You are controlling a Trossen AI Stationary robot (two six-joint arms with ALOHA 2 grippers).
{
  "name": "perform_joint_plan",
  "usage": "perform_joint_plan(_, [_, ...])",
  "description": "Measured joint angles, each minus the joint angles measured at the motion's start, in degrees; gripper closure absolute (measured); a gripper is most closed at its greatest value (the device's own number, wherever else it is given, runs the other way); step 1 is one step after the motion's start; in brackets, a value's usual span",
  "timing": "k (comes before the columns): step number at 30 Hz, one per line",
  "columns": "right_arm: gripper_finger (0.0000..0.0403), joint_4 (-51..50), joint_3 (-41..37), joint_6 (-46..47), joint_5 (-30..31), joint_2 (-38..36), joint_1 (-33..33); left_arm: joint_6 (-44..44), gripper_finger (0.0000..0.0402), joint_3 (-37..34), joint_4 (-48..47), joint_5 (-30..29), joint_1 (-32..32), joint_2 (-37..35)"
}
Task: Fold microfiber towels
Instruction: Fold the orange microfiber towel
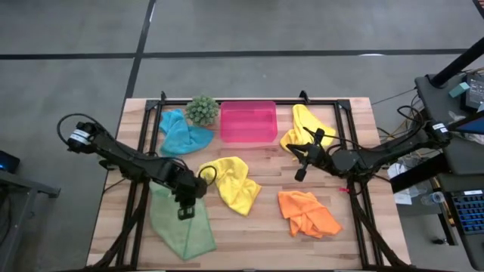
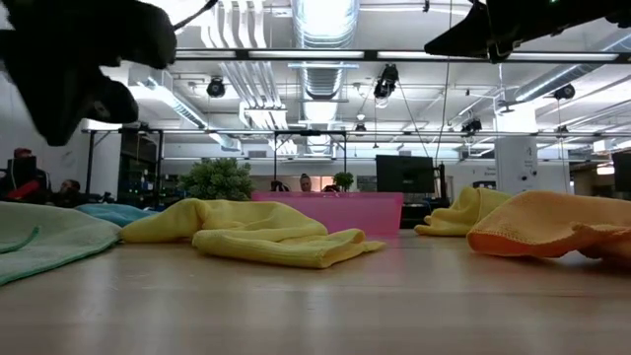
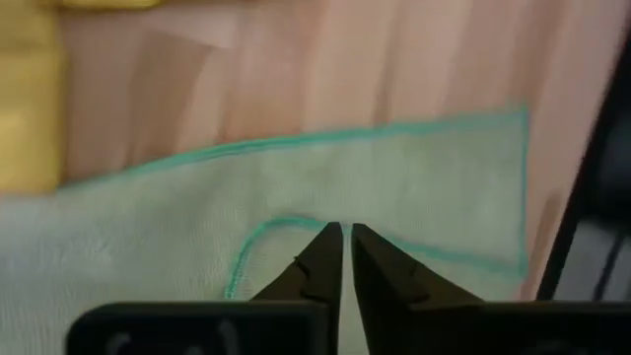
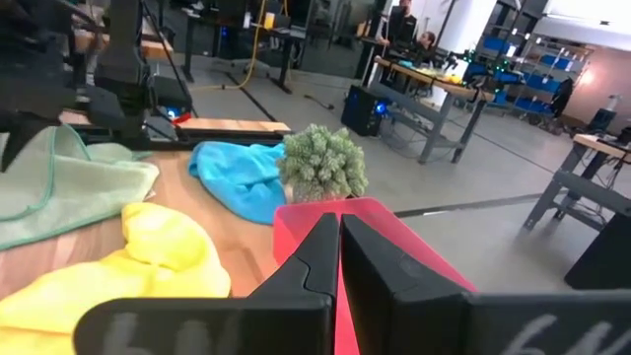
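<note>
The light green towel (image 1: 180,228) lies at the near left, one corner folded over (image 3: 296,237). My left gripper (image 1: 185,213) hangs shut just above its far end, clear of it in the low view (image 2: 99,94). My right gripper (image 1: 293,149) is shut and empty, high above the table (image 2: 463,39) by the pink tray's right end. A yellow towel (image 1: 233,183) lies crumpled at the centre and an orange one (image 1: 306,214) at the near right. A second yellow towel (image 1: 302,125) lies at the far right and a teal one (image 1: 181,134) at the far left.
A pink plastic tray (image 1: 248,121) stands at the far middle, with a small spiky green plant (image 1: 202,110) at its left. Black rails run along the table's far edge and both sides. Bare wood shows at the near middle, between the green and orange towels.
</note>
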Motion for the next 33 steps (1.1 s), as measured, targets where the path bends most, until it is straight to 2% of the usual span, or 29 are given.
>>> perform_joint_plan(5, [0.0394,0.0,0.0,0.6,0.0,0.1,0.0,5.7,0.0332,-1.4,0.0,-0.4,-0.3,0.7])
perform_joint_plan(11, [0.0394,-0.1,-0.2,0.7,0.0,0.1,0.0,3.3,0.0267,-3.3,0.0,-0.5,-0.6,1.6])
perform_joint_plan(16, [0.0394,0.5,-0.4,5.6,-2.4,1.2,0.0,2.8,0.0247,-2.1,0.6,-0.6,-0.6,0.8])
perform_joint_plan(20, [0.0394,-1.4,1.0,10.3,-8.1,4.5,0.0,2.8,0.0246,-0.5,0.6,-1.0,-0.5,0.5])
perform_joint_plan(30, [0.0394,-32.3,16.2,16.8,-9.7,16.2,0.0,2.8,0.0246,3.0,0.6,-5.3,-0.5,0.4])
perform_joint_plan(33, [0.0394,-39.4,19.4,17.1,-13.9,19.1,-0.3,2.8,0.0246,3.5,0.5,-6.1,-0.4,0.4])
